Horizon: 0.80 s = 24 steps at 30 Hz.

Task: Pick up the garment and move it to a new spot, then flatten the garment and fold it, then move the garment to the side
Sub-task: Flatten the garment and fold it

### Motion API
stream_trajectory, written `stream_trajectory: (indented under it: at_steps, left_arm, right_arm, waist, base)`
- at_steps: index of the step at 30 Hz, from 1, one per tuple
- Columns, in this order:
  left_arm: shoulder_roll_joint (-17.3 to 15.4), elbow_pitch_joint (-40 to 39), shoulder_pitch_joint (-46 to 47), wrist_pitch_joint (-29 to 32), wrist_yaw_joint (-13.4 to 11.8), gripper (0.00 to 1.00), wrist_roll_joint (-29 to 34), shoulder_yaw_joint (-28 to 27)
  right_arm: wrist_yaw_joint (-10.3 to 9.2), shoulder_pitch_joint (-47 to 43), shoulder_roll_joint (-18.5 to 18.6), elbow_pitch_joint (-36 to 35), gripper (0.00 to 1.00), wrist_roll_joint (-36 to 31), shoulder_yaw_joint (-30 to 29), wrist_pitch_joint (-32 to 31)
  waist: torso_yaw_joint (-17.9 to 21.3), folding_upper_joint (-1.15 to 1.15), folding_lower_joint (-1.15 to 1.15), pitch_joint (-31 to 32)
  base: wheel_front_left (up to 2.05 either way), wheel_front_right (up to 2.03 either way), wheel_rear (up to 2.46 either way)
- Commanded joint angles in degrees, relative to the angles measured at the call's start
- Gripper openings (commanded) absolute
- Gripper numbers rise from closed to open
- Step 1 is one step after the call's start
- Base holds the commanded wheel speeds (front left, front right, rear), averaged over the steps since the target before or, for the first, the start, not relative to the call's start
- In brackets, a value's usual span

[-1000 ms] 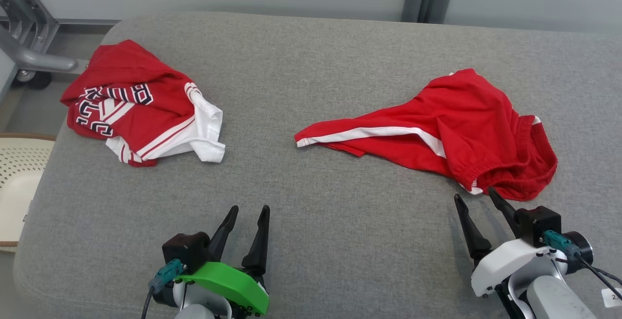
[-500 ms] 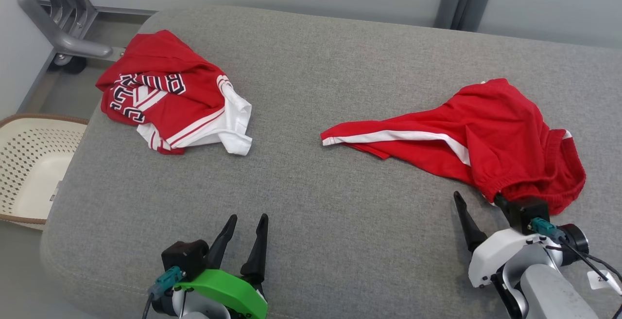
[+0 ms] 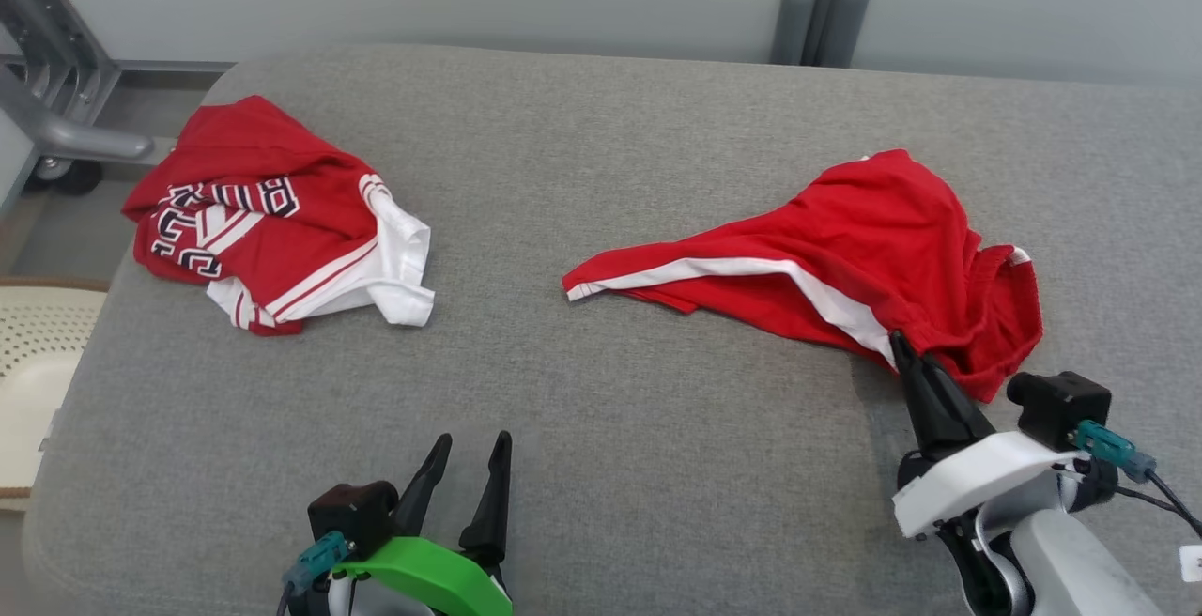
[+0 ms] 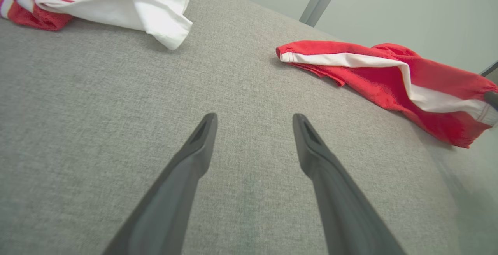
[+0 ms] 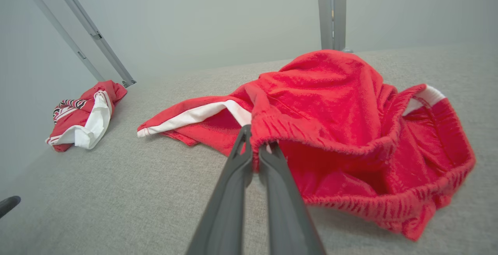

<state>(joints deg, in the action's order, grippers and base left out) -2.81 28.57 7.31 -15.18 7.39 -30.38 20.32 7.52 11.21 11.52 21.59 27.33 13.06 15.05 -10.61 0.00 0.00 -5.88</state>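
So, the right gripper had its two dark fingers pressed together on the elastic waistband of the crumpled red shorts with a white side stripe, pinching it right at the near edge. In the right wrist view you could see the red fabric bunched over the fingertips, with the waist opening gaping to the right of them. The shorts sat on the right half of the grey fabric-covered surface, one leg stretched out flat toward the middle, stripe facing up. The left gripper hovered low at the near edge of the surface, fingers spread apart and holding nothing, well apart from the shorts. From the left wrist view, the gap between those fingers showed just bare grey cloth. Over at the far left corner lay a rumpled red-and-white jersey with dark block lettering, well apart from everything else. A cream perforated plastic basket sat beside the surface on the left, and a grey metal frame on wheels stood behind that corner.
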Motion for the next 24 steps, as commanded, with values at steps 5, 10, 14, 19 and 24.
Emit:
stream_trajectory:
  at_steps: [5, 10, 14, 19, 24]
  left_arm:
    - [-0.2, -0.1, -1.0, 0.0, 0.1, 1.0, 0.1, -0.3]
    - [-0.2, 0.2, -0.6, 0.0, 0.1, 1.0, -0.3, 0.0]
    - [-0.2, 0.5, 0.0, 0.0, 0.1, 1.0, -0.4, 0.6]
    - [-0.2, 0.7, 0.3, 0.0, 0.1, 1.0, -0.2, 0.7]
    - [-0.2, 0.9, 0.3, 0.0, 0.1, 1.0, -0.1, 0.8]
  right_arm:
    - [-0.05, -3.5, 3.2, -2.5, 0.0, 7.0, -1.8, 0.2]
    - [-0.05, -5.2, 6.3, -0.7, 0.0, 12.5, -0.1, -1.4]
    - [-0.04, -5.8, 8.5, 1.8, 0.0, 14.4, 1.2, -3.0]
    - [-0.04, -5.9, 11.3, 5.6, 0.0, 13.9, 1.6, -3.2]
    - [-0.05, -3.5, 11.9, 12.5, 1.0, 9.1, -0.6, -1.3]
  waist:
    - [5.9, 0.0, 0.0, 1.7]
    - [8.5, 0.0, 0.0, 1.6]
    - [8.9, 0.0, 0.0, 1.4]
    - [8.0, 0.0, 0.0, 1.5]
    - [7.1, 0.0, 0.0, 1.7]
  base:
    - [0.0, 0.0, 0.0]
    - [0.0, 0.0, 0.0]
    - [0.0, 0.0, 0.0]
    - [0.0, 0.0, 0.0]
    - [0.0, 0.0, 0.0]
